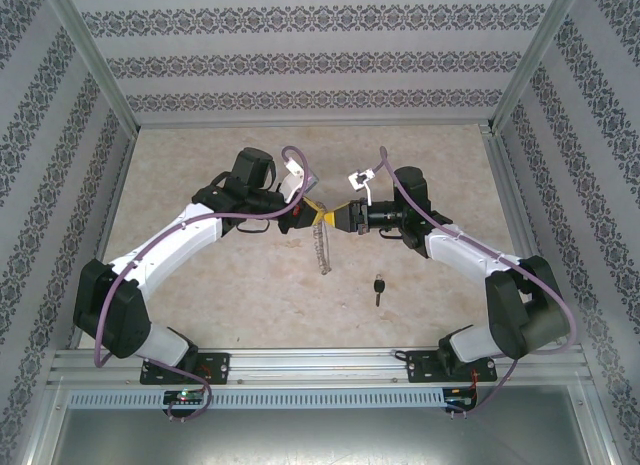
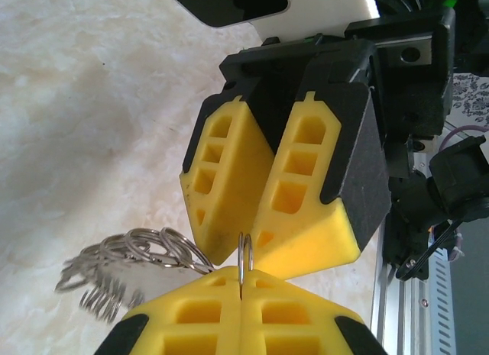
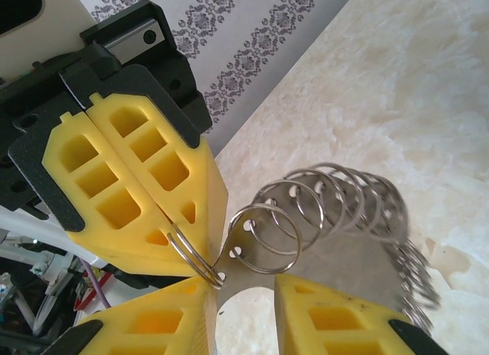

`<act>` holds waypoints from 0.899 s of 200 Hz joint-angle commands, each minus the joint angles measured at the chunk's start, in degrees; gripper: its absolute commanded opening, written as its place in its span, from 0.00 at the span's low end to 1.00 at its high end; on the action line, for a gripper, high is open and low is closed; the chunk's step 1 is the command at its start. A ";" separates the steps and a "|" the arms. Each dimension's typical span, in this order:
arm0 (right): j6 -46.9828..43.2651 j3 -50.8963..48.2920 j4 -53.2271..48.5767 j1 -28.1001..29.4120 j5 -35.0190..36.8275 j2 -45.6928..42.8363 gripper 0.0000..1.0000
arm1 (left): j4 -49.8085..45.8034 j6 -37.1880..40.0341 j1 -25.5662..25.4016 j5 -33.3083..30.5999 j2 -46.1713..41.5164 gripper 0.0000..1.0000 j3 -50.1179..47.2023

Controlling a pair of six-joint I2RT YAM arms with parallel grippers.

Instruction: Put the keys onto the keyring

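The left gripper (image 2: 241, 282) pinched one loop of the keyring (image 3: 328, 210). The right gripper (image 3: 241, 294) stood narrowly parted, apparently empty. The key (image 1: 378, 288) lay on the table (image 1: 200, 165), not yet threaded.

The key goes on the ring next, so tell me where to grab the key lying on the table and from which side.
Probably the black head of the key, from straight above with the right end effector, which is nearer. The key lies flat on the table, blade toward the near edge; the head is its bulkiest part, and the thin blade offers little to pinch.
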 commanded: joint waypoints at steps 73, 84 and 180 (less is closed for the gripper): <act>0.18 1.61 2.89 0.28 -1.32 -1.94 0.28 | -2.18 1.12 0.34 5.75 0.44 0.00 3.16; 0.12 1.53 2.74 0.00 -1.40 -1.99 0.30 | -2.46 1.35 0.33 5.67 0.45 0.00 3.25; -0.70 0.74 2.29 -1.78 -2.85 -3.99 0.37 | -4.13 2.23 0.30 5.91 1.08 0.00 3.47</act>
